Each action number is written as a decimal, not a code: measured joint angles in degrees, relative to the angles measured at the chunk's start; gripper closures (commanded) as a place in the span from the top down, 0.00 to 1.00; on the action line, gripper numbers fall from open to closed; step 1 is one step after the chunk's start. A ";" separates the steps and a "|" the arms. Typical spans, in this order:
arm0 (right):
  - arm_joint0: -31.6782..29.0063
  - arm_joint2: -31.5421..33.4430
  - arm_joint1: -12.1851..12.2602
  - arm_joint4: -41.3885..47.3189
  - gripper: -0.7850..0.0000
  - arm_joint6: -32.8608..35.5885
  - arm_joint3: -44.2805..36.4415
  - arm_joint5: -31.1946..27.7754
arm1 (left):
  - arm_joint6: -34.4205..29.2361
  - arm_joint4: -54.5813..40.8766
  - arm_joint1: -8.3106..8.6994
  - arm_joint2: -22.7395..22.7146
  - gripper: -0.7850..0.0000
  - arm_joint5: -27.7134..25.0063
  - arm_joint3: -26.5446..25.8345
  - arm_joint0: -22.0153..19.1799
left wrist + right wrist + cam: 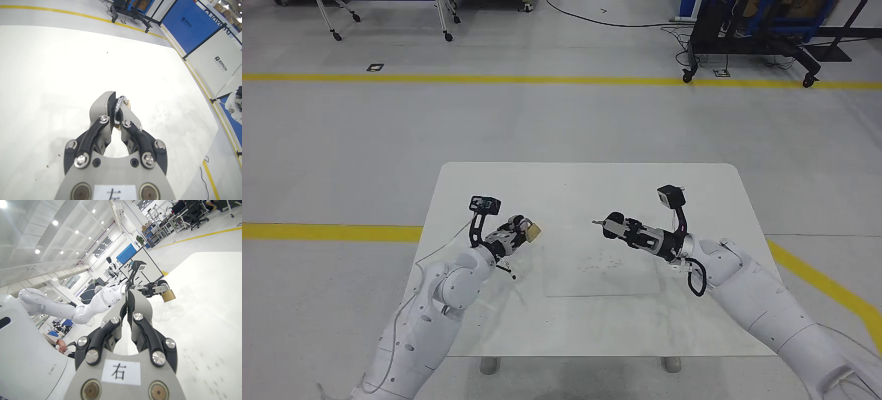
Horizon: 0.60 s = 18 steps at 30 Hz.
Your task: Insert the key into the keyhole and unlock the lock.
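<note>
My left gripper (515, 236) is shut on the silver shackle (119, 103) of a brass padlock (532, 231), holding it above the left part of the white table (682, 190). The lock's brass body (129, 104) pokes out past the fingers. My right gripper (609, 226) hovers over the table's middle, shut on a small key (596, 222) whose tip points toward the lock. A gap of open air separates key and lock. In the right wrist view the shut gripper (129, 293) hides the key, and the padlock (168, 295) hangs beyond it.
Faint scuff marks (602, 265) dot the table under the grippers. Yellow floor lines (542, 78) run behind the table, and wheeled racks (752, 40) stand far back.
</note>
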 measured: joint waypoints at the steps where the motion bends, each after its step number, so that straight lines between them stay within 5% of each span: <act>1: 0.00 0.00 0.00 0.00 0.00 0.00 0.00 0.00 | 0.00 0.03 0.00 0.00 0.00 0.00 0.00 0.00; 7: -0.73 0.08 -0.24 0.35 0.00 -1.34 -0.75 1.17 | -2.35 -3.81 -0.39 -0.89 0.00 1.58 0.59 0.17; 12: -2.63 1.34 -0.93 -4.33 0.00 -7.09 -2.63 3.11 | -14.82 -29.48 -1.21 -4.49 0.00 7.89 5.44 -3.34; 18: -4.79 4.75 -1.10 -10.51 0.00 -13.70 -3.75 4.43 | -22.98 -48.18 -2.16 -5.12 0.00 13.28 14.39 -9.11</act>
